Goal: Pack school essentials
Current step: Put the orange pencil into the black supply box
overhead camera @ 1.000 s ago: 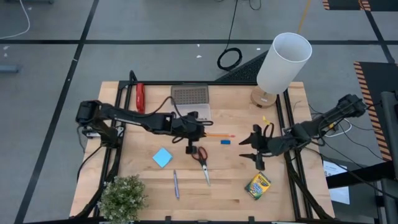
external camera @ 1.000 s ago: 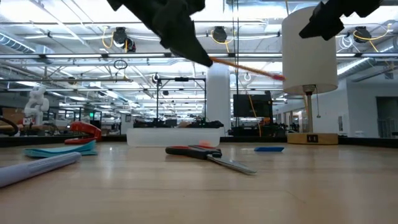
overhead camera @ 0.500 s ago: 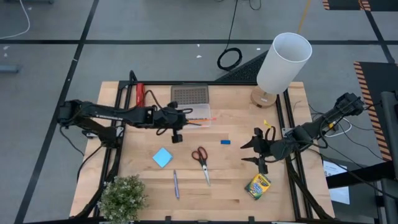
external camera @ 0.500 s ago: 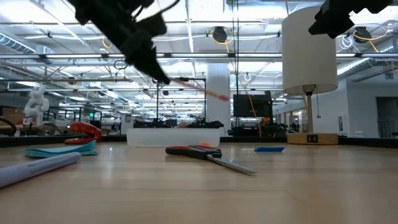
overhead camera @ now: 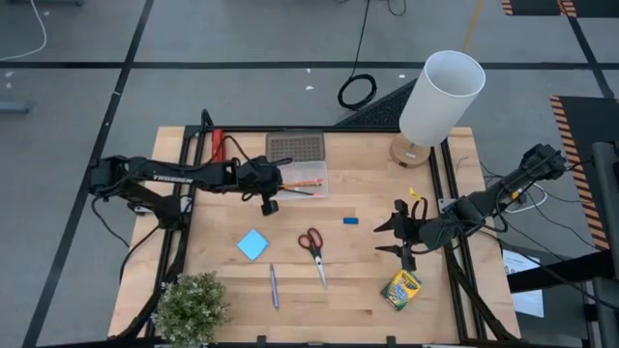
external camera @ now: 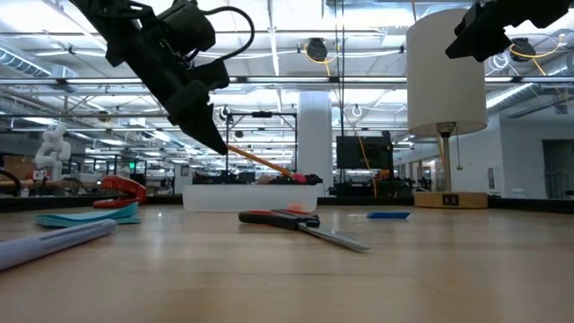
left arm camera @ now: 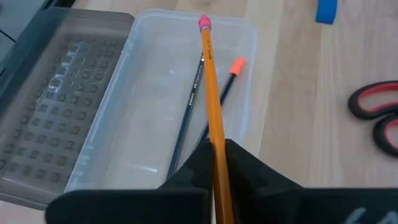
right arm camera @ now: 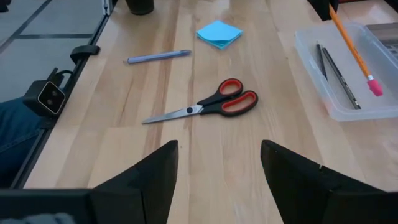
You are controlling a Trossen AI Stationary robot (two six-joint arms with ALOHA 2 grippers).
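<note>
The orange pencil (left arm camera: pixel 214 112) now hangs tilted over the clear pencil case (left arm camera: pixel 149 106), eraser end lowered above the two pencils inside; a second earlier it was held over mid-table. The left gripper (overhead camera: pixel 270 201), at the table's 11 o'clock, clamps it. Release is next. The right gripper (overhead camera: pixel 397 232) waits at 3 o'clock, spread open.

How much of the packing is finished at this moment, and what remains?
Done: two dark pencils lie in the clear case. In hand: the left gripper holds an orange pencil over that case. Left on the table: scissors, blue note pad, pen, eraser, crayon box. The right gripper waits open.
</note>
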